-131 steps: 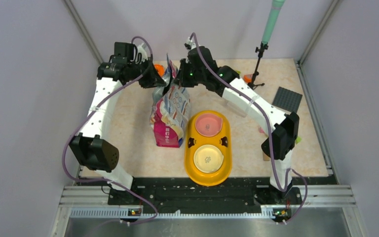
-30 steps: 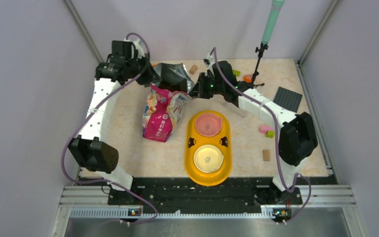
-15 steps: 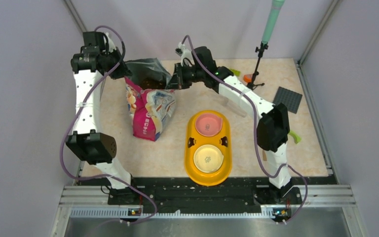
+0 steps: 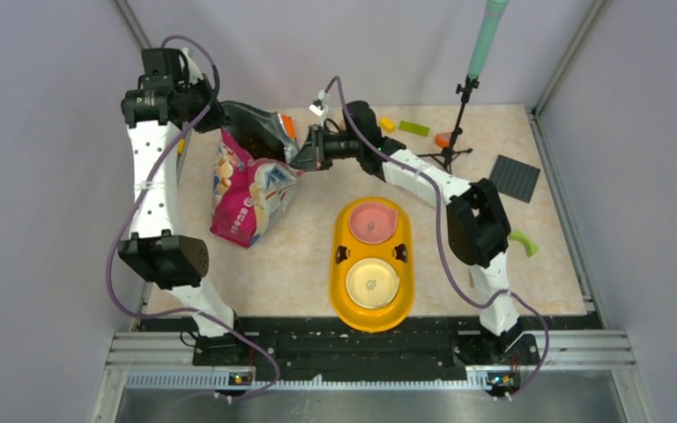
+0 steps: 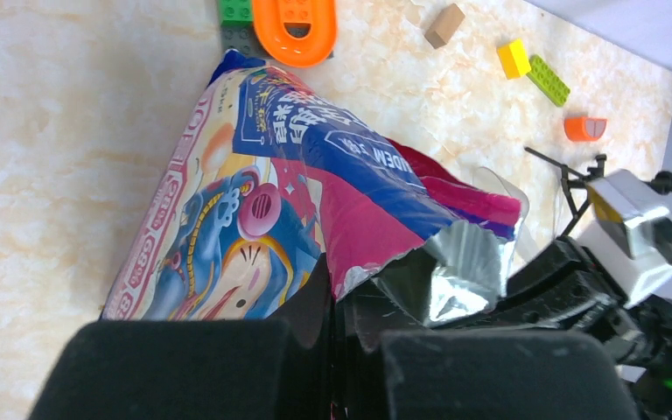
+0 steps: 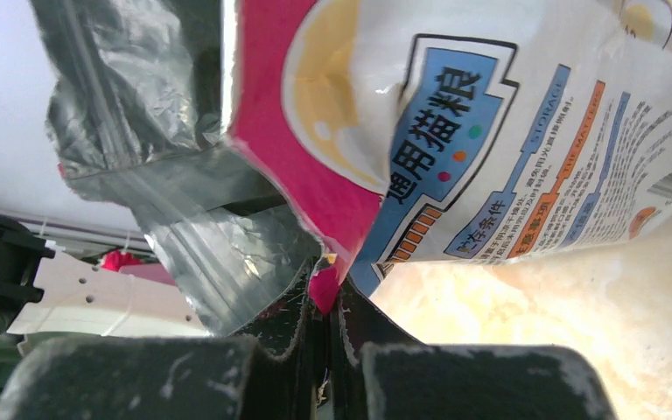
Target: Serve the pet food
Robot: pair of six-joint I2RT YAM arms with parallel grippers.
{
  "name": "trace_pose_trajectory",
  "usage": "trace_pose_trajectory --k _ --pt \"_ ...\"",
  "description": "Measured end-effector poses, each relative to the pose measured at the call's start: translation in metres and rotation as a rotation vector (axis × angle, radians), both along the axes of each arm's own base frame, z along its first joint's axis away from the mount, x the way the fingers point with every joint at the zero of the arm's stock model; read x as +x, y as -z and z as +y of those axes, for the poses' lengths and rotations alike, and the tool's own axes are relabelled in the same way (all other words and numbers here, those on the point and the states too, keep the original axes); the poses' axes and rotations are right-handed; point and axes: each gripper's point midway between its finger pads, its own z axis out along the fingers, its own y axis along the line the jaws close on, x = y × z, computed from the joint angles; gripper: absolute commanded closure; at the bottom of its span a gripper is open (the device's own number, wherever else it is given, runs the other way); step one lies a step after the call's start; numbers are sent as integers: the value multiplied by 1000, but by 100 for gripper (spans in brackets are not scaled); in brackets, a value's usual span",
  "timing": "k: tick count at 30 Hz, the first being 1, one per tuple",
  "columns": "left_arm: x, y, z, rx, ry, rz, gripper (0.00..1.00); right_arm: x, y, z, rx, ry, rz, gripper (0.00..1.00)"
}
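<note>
The left claw [image 5: 332, 325] and right claw [image 6: 327, 322] each pinch the bag [image 4: 251, 198] by its mouth.

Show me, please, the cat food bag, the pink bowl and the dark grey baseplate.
cat food bag [image 4: 240, 220]: top view, on its magenta lower part.
pink bowl [image 4: 382, 214]: top view, on its bare inner surface.
dark grey baseplate [image 4: 513, 178]: top view, on its middle.

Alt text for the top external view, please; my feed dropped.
The left gripper and right gripper are each shut on opposite edges of the open top of the cat food bag, at the far left of the table. The orange feeder beside it has a pink bowl and a yellow bowl, both without kibble.
</note>
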Motion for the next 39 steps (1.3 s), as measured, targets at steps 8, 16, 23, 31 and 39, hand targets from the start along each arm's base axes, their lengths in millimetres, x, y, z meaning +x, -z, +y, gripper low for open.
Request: trace_pose_trajectory --k 8,16,23,31,39 --pt "-17 10 -76 46 181 -19 100 -17 40 -30 -71 1 92 100" --pt "-45 16 -99 -32 224 -89 100 -26 53 -56 -170 38 91 39" --pt "-54 19 -110 -87 274 -86 100 -34 34 -74 -226 69 28 27" --pt "-66 24 -124 -141 356 -68 100 -47 -37 -119 -239 216 -215 27" --pt "-83 29 -133 -141 426 -45 100 -35 -3 -206 -517 497 -469 28"
